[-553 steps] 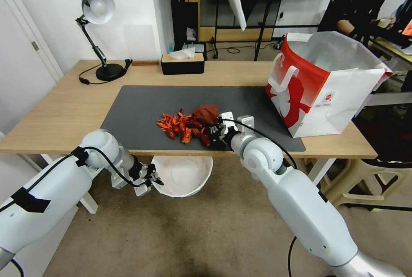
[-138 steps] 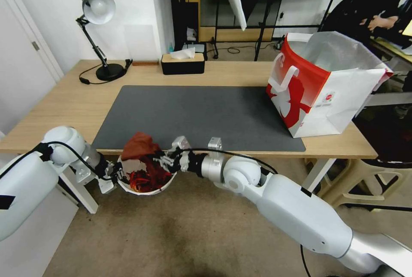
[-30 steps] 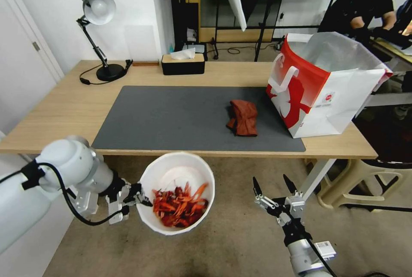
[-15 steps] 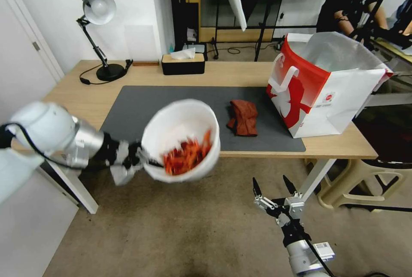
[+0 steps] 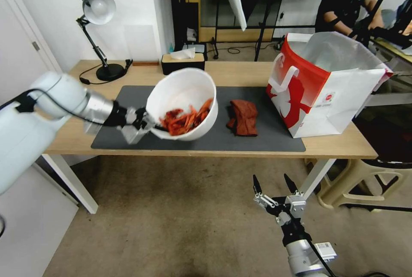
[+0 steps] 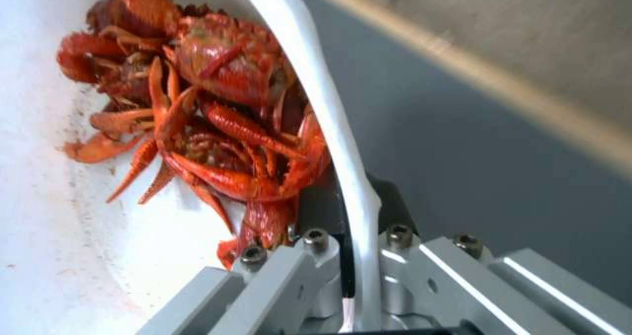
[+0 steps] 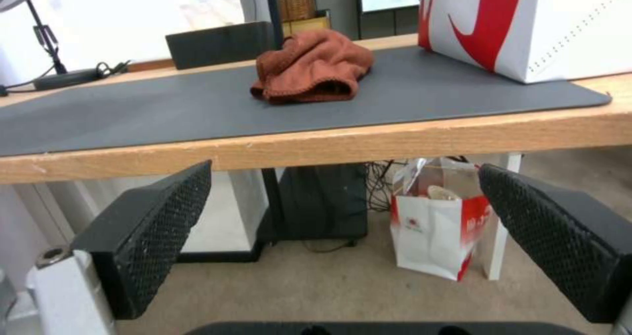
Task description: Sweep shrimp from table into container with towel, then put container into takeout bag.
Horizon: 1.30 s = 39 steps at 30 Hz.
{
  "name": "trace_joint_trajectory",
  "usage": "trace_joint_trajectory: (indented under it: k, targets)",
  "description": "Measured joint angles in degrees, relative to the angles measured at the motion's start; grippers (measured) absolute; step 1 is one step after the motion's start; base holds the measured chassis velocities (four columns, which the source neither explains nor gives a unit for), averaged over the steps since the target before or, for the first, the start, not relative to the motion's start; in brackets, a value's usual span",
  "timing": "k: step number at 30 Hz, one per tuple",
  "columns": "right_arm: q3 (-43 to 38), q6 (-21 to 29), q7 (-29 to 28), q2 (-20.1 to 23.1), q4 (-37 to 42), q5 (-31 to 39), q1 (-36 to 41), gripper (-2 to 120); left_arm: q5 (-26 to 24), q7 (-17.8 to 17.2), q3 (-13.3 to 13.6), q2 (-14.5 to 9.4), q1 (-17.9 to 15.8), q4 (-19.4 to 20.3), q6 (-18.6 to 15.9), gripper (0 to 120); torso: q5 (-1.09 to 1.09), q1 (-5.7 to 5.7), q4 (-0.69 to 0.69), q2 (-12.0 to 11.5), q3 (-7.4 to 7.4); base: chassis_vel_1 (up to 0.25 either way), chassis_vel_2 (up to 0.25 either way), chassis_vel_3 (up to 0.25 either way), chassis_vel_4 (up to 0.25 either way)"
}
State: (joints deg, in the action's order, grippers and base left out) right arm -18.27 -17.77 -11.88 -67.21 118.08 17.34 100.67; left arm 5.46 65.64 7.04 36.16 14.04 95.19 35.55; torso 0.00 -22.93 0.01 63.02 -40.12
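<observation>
Left gripper clamped on rim of white container, held tilted above the mat's near-left part; shrimp piled inside. Towel on mat, just left of takeout bag. Right gripper spread wide, empty, below the table edge.

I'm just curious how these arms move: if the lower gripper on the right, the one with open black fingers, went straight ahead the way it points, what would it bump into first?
Probably the table: the right gripper faces its front edge from slightly below, fingers open. It might pass just beneath; depth is unclear. The towel lies farther back.
</observation>
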Motion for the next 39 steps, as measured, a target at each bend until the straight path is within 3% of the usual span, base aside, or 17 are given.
trace_joint_trajectory:
  k: [2,3,5,7,9,11,13,15,19,21,23,25,27,30,31,33,39]
  targets:
    - [-0.1,-0.2,0.0,-0.5,0.0,-0.2,0.3,100,1.4,-1.1,1.9,2.9,-3.8,-3.4,0.8,0,0.01,0.0,-0.02,0.0,0.0,0.0,0.0,0.0,0.0]
    - [-0.1,-0.2,0.0,-0.5,0.0,-0.2,0.3,100,1.4,-1.1,1.9,2.9,-3.8,-3.4,0.8,0,0.01,0.0,-0.02,0.0,0.0,0.0,0.0,0.0,0.0]
    - [-0.2,-0.3,0.1,-1.2,0.0,-0.2,0.4,100,3.3,-2.1,3.5,7.4,-8.4,-7.9,2.3,0,0.01,0.0,-0.02,0.0,0.0,0.0,0.0,0.0,0.0]
    - [-0.2,-0.3,0.1,-1.2,0.0,-0.2,0.4,100,3.3,-2.1,3.5,7.4,-8.4,-7.9,2.3,0,0.01,0.0,-0.02,0.0,0.0,0.0,0.0,0.0,0.0]
    - [-0.2,-0.3,0.2,-1.6,-0.1,-0.2,0.3,100,5.9,-2.7,5.1,11.0,-11.7,-11.1,3.8,0,0.01,0.0,-0.02,0.0,0.0,0.0,0.0,0.0,0.0]
    - [-0.2,-0.3,0.2,-1.6,-0.1,-0.3,0.3,100,6.0,-2.8,5.5,11.4,-12.1,-11.4,4.0,0,0.02,0.0,-0.02,0.0,0.0,0.0,0.0,0.0,0.0]
    - [-0.3,-0.3,0.2,-2.0,-0.1,-0.3,0.4,100,6.6,-3.8,9.3,14.5,-15.4,-14.4,4.2,0,0.01,0.0,-0.01,0.0,0.0,0.0,0.0,0.0,0.0]
    - [-0.4,-0.3,0.3,-2.0,-0.1,-0.3,0.4,100,6.6,-4.0,9.9,15.0,-15.9,-14.9,4.2,0,0.01,0.0,-0.02,0.0,0.0,0.0,0.0,0.0,0.0]
    - [-0.8,-0.4,0.3,-2.1,-0.1,-0.3,0.3,100,7.7,-5.7,13.6,18.4,-19.9,-19.0,4.3,0,0.01,0.01,-0.01,0.0,0.01,0.0,0.0,0.0,0.0]
    - [-1.0,-0.4,0.4,-2.2,-0.1,-0.3,0.5,100,9.0,-6.6,15.1,22.0,-22.8,-23.0,4.8,0,0.01,0.01,-0.01,0.0,0.01,0.0,0.0,0.0,0.0]
    - [-1.0,-0.5,0.4,-2.3,-0.1,-0.3,0.5,100,9.5,-6.8,15.3,23.5,-23.9,-24.9,5.2,0,0.01,0.01,-0.02,0.0,0.0,0.0,0.0,0.0,0.0]
    - [-1.0,-0.5,0.5,-2.5,0.0,-0.4,0.6,100,10.4,-7.3,15.4,27.1,-26.2,-29.0,6.2,0,0.02,0.01,-0.02,0.0,0.0,0.0,0.0,0.0,0.0]
    - [-0.9,-0.5,0.5,-2.5,0.0,-0.4,0.6,100,10.5,-7.4,15.4,27.8,-26.5,-29.6,6.3,0,0.02,0.0,-0.01,0.0,0.0,0.0,0.0,0.0,0.0]
    - [-0.8,-0.5,0.5,-2.5,0.0,-0.7,0.7,100,11.7,-8.8,15.9,33.3,-30.1,-35.5,7.2,0,0.02,0.01,-0.01,0.0,0.0,0.0,0.0,0.0,0.0]
    - [-0.8,-0.5,0.5,-2.5,0.0,-0.7,0.7,100,11.7,-8.8,15.9,33.3,-30.1,-35.5,7.2,0,0.02,0.01,-0.01,0.0,0.0,0.0,0.0,0.0,0.0]
    - [-0.8,-0.5,0.5,-2.4,0.1,-0.9,0.8,100,13.2,-10.3,15.9,36.3,-31.8,-39.8,7.5,0,0.02,0.0,-0.02,0.0,0.0,0.0,0.0,0.0,0.0]
    - [-0.8,-0.5,0.6,-2.5,0.1,-1.2,1.2,100,16.0,-12.6,15.2,41.4,-34.2,-46.0,8.0,0,0.01,0.01,-0.01,0.0,0.0,0.0,0.0,0.0,0.0]
